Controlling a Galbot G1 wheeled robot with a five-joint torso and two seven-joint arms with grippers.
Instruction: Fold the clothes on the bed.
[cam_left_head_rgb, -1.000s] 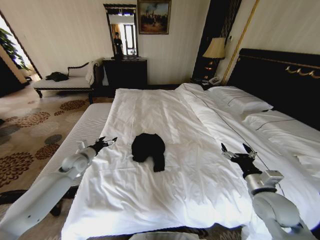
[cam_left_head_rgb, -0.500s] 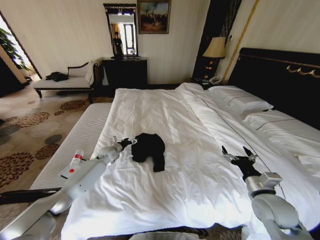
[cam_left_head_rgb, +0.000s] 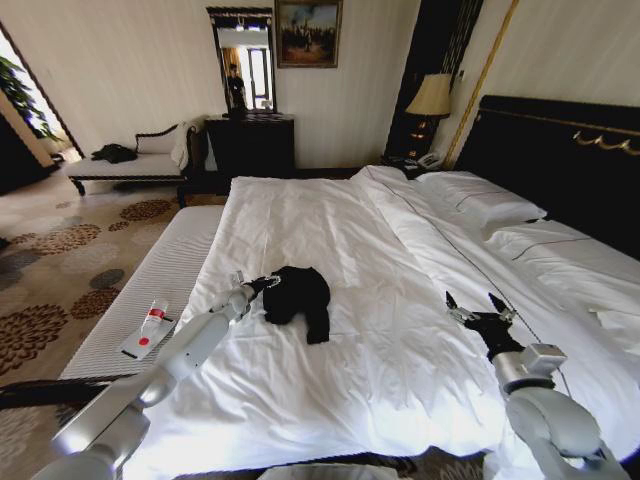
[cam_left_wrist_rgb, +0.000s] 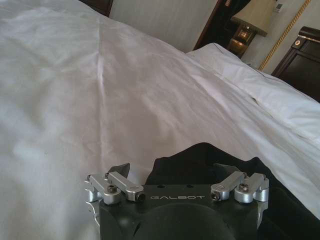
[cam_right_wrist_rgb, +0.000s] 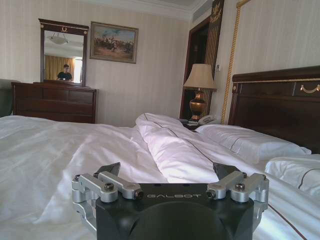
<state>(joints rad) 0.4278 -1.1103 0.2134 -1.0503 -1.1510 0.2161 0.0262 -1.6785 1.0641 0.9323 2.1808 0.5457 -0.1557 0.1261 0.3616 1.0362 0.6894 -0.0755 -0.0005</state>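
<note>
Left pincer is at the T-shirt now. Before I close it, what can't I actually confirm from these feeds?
- Left pincer contact: head view too small to show whether it touches the black T-shirt.
- Left wrist view: the fingertips show, but not whether they touch the T-shirt; the T-shirt runs off the picture's edge.
- Shirt layout: bunched, so sleeves, hem and lettering are hidden in its own folds.
- Right pincer is open above the white duvet; its height is unclear.

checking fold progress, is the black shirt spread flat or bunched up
Bunched up: the black soft-fabric T-shirt lies in a crumpled heap on the white duvet, sleeves not laid out.
</note>
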